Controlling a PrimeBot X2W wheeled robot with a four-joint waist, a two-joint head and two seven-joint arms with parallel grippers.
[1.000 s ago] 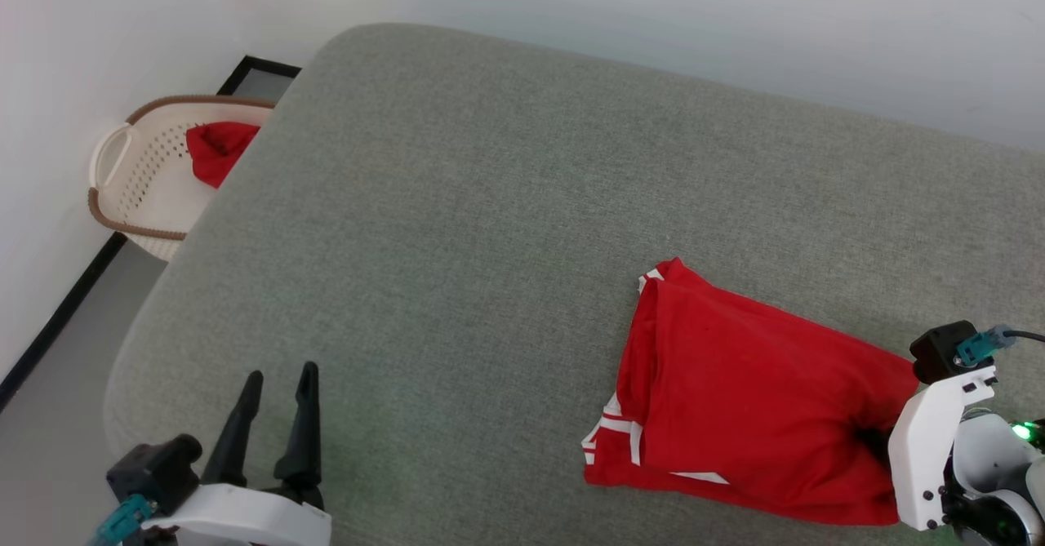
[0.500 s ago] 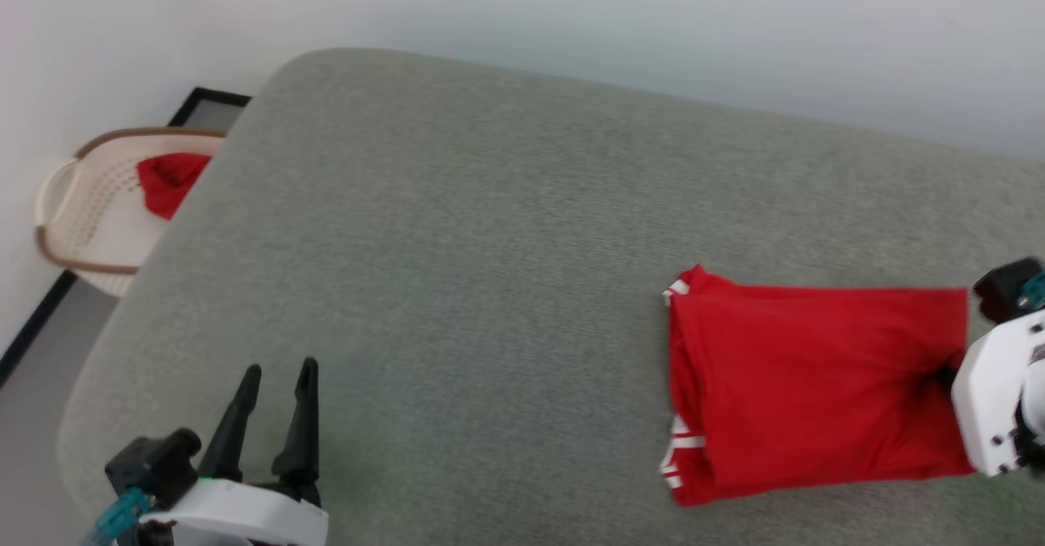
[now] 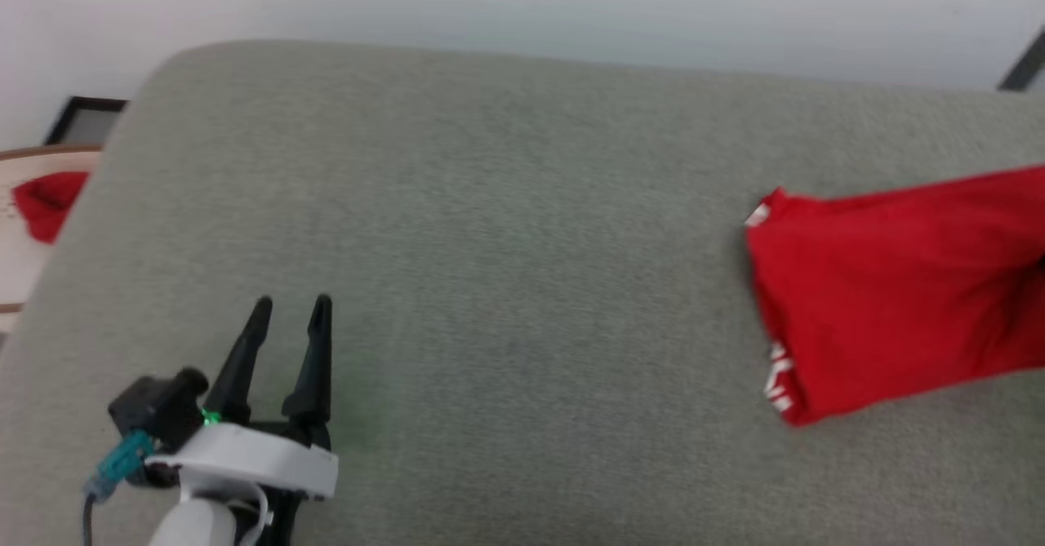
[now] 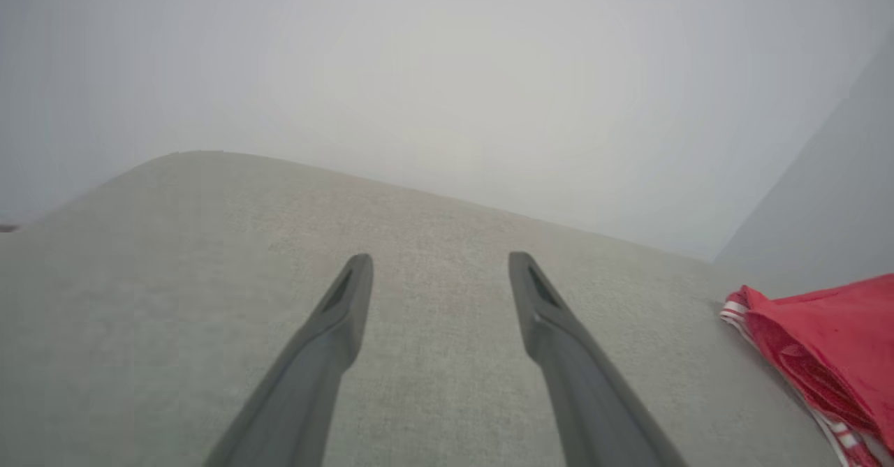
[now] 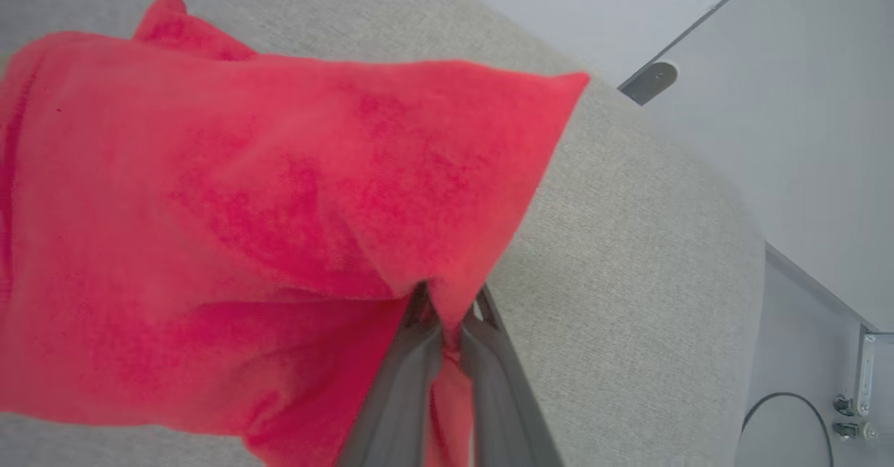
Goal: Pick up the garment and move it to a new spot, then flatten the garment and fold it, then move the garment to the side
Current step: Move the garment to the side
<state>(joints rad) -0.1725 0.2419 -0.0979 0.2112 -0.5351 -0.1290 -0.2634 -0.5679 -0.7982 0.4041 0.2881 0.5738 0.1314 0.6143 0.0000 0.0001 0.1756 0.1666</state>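
The red jersey [image 3: 890, 301] is matt cloth, perhaps fine mesh; the grey-green cushioned surface [image 3: 522, 203] is coarse woven fabric; the dark fingers [image 3: 314, 350] of the left gripper [image 3: 292, 305] are smooth matt plastic.

The right end effector [image 5: 450, 299] pinches the folded red garment [image 5: 209, 230] above the grey cushion [image 5: 628, 243].

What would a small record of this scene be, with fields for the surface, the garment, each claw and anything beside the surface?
Surface: wide grey-green upholstered cushion
Garment: folded red fabric jersey with white striped trim, at the right of the cushion
Right claw: shut on the jersey's edge, with cloth bunched between its fingers
Left claw: open, holding nothing, over bare cushion, apart from the jersey
Beside the cushion, at the left: pale basket with brown rim, with a red cloth inside
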